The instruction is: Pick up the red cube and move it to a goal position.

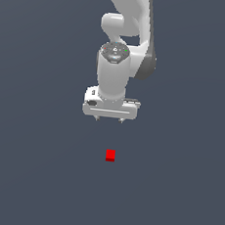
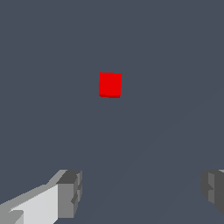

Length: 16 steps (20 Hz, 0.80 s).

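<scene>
White Panda arm comes down from the top of the exterior view, wrist pointing straight down, gripper hanging over a plain dark grey-blue floor. Jaws spread wide, nothing between them: exterior view shows two short fingertips poking out under the white hand body, well apart; wrist view shows the gripper with one grey finger pad on a white finger base and the other pad at the opposite frame edge, bare floor in the gap. Red cube sits alone on the floor, apart from the gripper, not touched; in the exterior view it lies below the hand, slightly toward the exterior view's right of the hand's middle, bright red top with a darker red strip on its near face. Wrist view has the red cube ahead of the fingers, clear of both pads, slightly rotated, much narrower than the finger gap. No goal marker visible
</scene>
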Each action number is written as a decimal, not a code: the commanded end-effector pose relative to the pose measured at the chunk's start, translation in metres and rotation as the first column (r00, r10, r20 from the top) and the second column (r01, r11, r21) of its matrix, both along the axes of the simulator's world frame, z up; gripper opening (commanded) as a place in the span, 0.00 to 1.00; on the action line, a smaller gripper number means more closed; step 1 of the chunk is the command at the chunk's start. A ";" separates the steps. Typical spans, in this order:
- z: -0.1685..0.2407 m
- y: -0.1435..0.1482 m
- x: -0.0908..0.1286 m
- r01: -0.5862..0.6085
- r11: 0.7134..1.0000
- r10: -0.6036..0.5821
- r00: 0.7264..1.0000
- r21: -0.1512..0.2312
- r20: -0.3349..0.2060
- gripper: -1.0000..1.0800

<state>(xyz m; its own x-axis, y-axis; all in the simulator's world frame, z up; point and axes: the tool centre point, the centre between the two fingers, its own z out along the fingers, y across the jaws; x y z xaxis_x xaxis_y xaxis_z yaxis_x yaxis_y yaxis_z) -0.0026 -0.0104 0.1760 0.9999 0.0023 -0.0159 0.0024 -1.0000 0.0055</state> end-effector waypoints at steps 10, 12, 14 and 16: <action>-0.018 0.003 0.010 0.007 1.000 -0.007 1.000 0.001 0.002 0.96; -0.027 0.004 0.015 0.011 1.000 -0.011 1.000 0.001 0.003 0.96; -0.037 0.006 0.020 0.015 1.000 -0.015 1.000 0.001 0.004 0.96; -0.049 0.008 0.027 0.019 1.000 -0.019 1.000 0.002 0.005 0.96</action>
